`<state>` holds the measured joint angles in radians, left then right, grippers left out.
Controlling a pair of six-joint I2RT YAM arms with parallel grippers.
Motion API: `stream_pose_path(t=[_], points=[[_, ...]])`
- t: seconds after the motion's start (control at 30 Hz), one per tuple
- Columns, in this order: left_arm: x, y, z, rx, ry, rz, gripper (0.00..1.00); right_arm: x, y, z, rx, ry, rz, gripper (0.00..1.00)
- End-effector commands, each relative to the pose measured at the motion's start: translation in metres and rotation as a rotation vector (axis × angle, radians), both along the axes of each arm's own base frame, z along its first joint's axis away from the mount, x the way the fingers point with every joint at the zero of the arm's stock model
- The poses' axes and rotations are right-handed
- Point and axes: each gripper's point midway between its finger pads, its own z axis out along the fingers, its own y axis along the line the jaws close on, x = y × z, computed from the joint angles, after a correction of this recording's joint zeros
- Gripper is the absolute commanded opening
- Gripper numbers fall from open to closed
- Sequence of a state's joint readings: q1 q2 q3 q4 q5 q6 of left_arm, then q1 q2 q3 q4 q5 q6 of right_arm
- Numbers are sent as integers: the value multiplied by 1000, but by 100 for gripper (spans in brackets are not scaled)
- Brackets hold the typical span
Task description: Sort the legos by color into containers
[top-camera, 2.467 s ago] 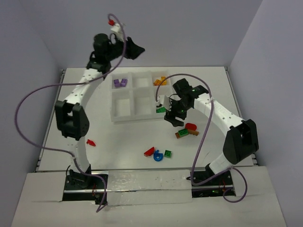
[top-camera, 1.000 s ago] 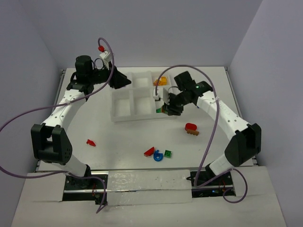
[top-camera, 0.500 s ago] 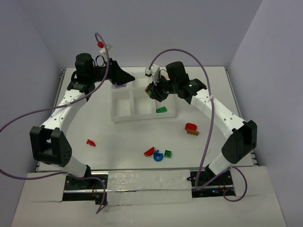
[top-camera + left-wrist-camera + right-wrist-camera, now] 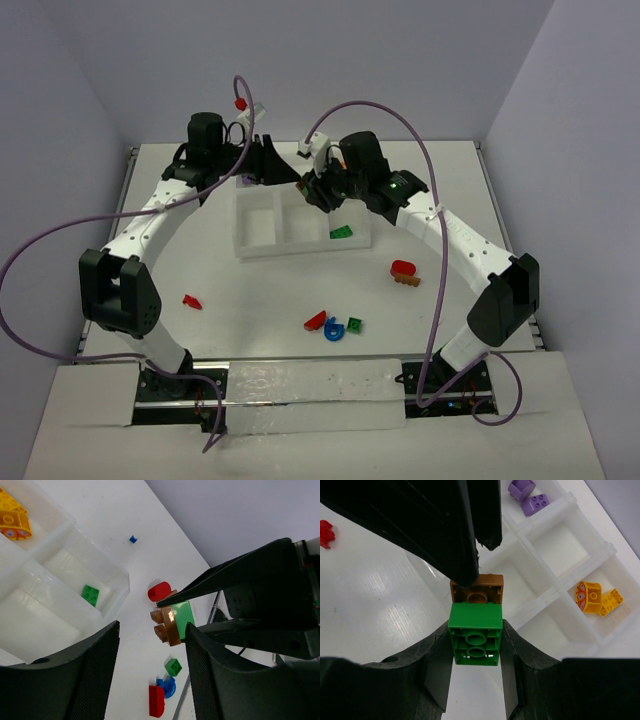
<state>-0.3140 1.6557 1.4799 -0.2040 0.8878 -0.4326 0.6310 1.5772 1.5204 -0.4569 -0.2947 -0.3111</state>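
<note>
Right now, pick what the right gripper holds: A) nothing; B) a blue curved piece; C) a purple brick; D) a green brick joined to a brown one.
D: the right gripper clamps the green brick, the brown brick stuck to its far end.

One tray (image 4: 290, 251), six compartments (image 4: 258, 226), two arms (image 4: 150, 215)

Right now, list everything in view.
White foam tray: 1, white, on table.
Purple bricks: 2, purple, far-left compartment.
Orange bricks: 2, orange, far-right compartment.
Flat green brick: 1, green, near-right compartment.
Red pieces: 3, red, on table.
Brown brick: 1, brown, on table.
Blue curved piece: 1, blue, on table.
Small green brick: 1, green, beside it.
Tiny blue piece: 1, blue, near tray.
Joined brick pair: 1, green-brown, held.
Right gripper: 1, black, holding it.
Left gripper: 1, black, open.
</note>
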Motion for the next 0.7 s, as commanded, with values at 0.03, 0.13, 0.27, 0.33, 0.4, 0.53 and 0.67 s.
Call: stream_pose_path(t=[0.03,0.13,0.27,0.33,0.4,0.53,0.67], points=[[-8,-8,17,-10,-30,-44,59,2,12,42,74,-98,7,0],[-8,-10,15,-8,-26,-50,57,2,14,44,76,-105,7,0],[-9,-11,13,-3,-26,-54,47,1,17,48,81,-115,7,0],[-10,-12,11,2,-25,-57,42,2,19,51,87,-121,2,0],[-11,-13,11,4,-24,-59,33,3,19,54,92,-129,-10,0],[-12,-13,10,4,-22,-64,15,6,18,57,99,-136,-38,0],[-11,-15,8,4,-15,-67,0,8,18,61,114,-143,-62,0]])
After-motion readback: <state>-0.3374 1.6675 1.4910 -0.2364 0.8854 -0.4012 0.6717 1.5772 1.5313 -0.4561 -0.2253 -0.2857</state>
